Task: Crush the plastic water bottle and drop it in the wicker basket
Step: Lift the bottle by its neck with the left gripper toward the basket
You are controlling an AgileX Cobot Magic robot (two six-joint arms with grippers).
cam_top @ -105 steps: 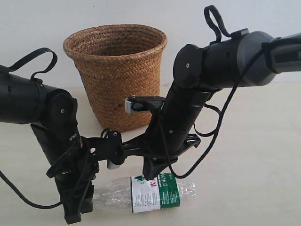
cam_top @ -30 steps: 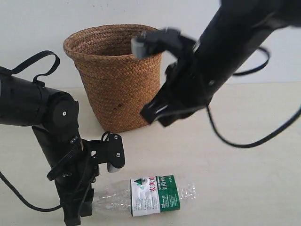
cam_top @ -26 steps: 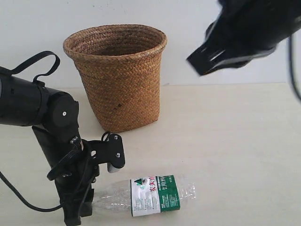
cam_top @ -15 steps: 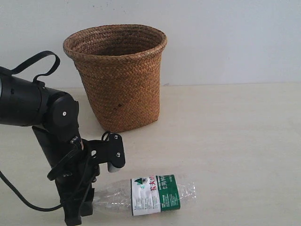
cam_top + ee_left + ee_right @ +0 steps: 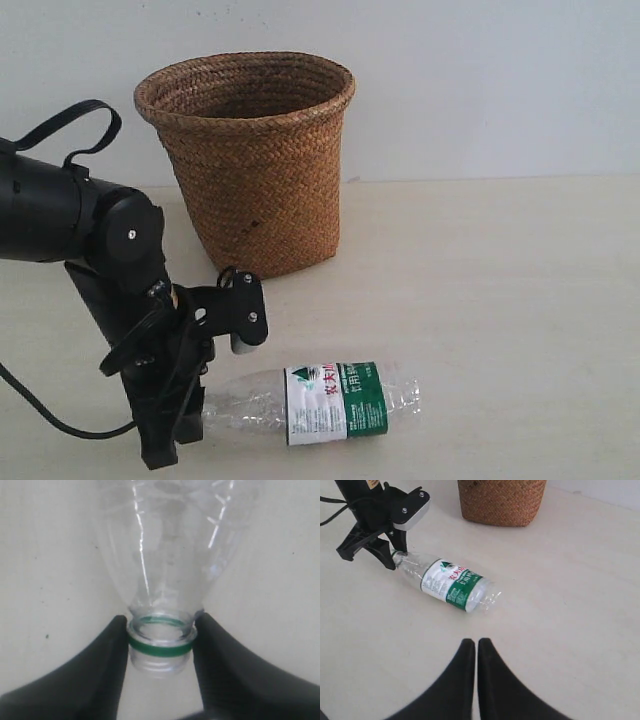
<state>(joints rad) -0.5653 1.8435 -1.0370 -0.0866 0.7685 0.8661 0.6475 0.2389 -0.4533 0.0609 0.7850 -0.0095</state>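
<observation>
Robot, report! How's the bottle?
Left gripper shut on plastic water bottle neck. Right gripper shut, empty. Bottle on its side, outside wicker basket. Nothing between.

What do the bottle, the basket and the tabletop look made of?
The bottle: thin clear plastic, glossy; see-through ribbed walls with glints, printed label wrap. The basket: woven plant fibre, maybe straw or rush, matte brown; braided rows show. The tabletop: smooth, pale, matte; laminate or painted wood, cannot tell which.
</observation>
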